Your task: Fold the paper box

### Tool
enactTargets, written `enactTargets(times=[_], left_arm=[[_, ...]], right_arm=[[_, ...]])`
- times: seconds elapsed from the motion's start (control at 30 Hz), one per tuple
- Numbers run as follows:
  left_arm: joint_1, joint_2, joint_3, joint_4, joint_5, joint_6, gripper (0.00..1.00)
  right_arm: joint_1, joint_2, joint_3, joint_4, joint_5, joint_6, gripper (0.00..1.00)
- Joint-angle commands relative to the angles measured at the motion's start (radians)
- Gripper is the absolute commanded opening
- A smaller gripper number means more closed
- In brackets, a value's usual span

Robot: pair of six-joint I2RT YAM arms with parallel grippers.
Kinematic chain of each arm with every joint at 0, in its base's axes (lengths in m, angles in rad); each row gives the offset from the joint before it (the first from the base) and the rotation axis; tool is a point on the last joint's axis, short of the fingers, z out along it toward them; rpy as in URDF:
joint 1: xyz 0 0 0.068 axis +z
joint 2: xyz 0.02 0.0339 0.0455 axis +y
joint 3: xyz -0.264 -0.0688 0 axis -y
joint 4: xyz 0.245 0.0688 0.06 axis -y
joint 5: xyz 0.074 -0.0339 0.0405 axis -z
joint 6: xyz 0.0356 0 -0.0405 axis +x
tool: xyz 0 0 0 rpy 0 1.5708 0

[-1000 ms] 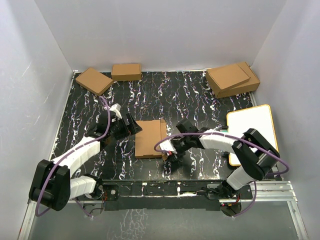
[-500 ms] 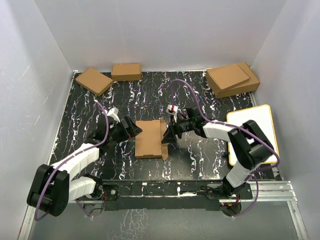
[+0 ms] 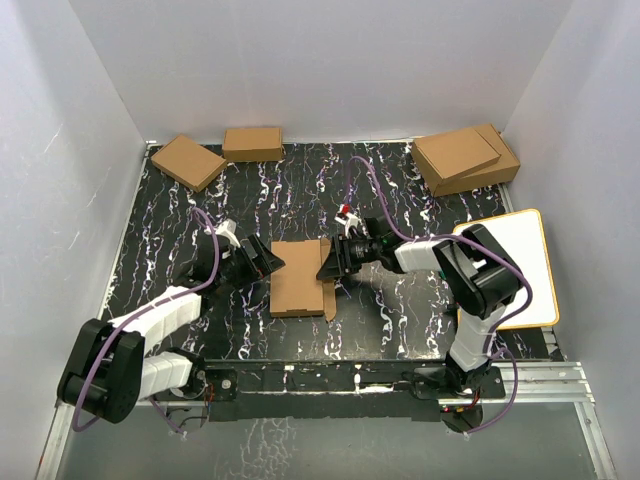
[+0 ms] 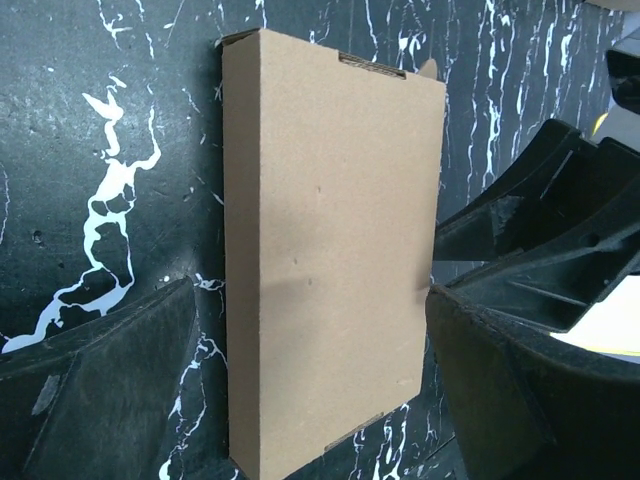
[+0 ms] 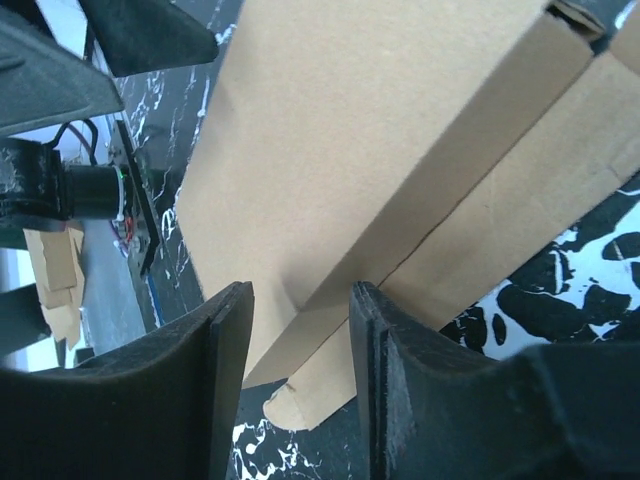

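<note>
Left pincer (image 3: 268, 262) stays spread wide beside the left edge of the paper box (image 3: 296, 275), which lies flat mid-bench (image 3: 400, 190). Right pincer (image 3: 327, 266) has swung from the near side to the right flap and sits part-spread astride it, though I cannot tell if it grips. Flap tuck likely next.

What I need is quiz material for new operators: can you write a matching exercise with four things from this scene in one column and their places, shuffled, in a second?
Things
1. paper box
2. two stacked boxes
3. white board
4. tilted small box

Places
A. far left corner
B. right edge, orange rim showing
C. centre, just ahead of both arms
D. far right corner

Pairs: 1-C, 2-D, 3-B, 4-A
</note>
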Motion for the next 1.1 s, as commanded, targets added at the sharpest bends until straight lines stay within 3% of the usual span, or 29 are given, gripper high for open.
enactTargets(times=[0.0,0.63,0.73,0.87,1.07], left_arm=[[0.0,0.012,0.018,-0.004,0.01,-0.005,0.95],[0.0,0.081,-0.016,0.081,0.089,-0.035,0.97],[0.0,0.072,-0.015,0.066,0.079,-0.027,0.97],[0.0,0.065,-0.016,0.06,0.069,-0.022,0.95],[-0.002,0.096,-0.002,0.066,0.085,-0.016,0.91]], right_arm=[[-0.002,0.033,0.042,0.046,0.025,0.057,0.45],[-0.072,0.088,0.018,0.062,-0.012,0.084,0.32],[-0.088,0.077,0.002,0.13,-0.09,0.128,0.35],[-0.087,0.052,-0.028,0.275,-0.182,0.22,0.46],[-0.045,0.071,0.015,0.159,-0.078,0.161,0.48]])
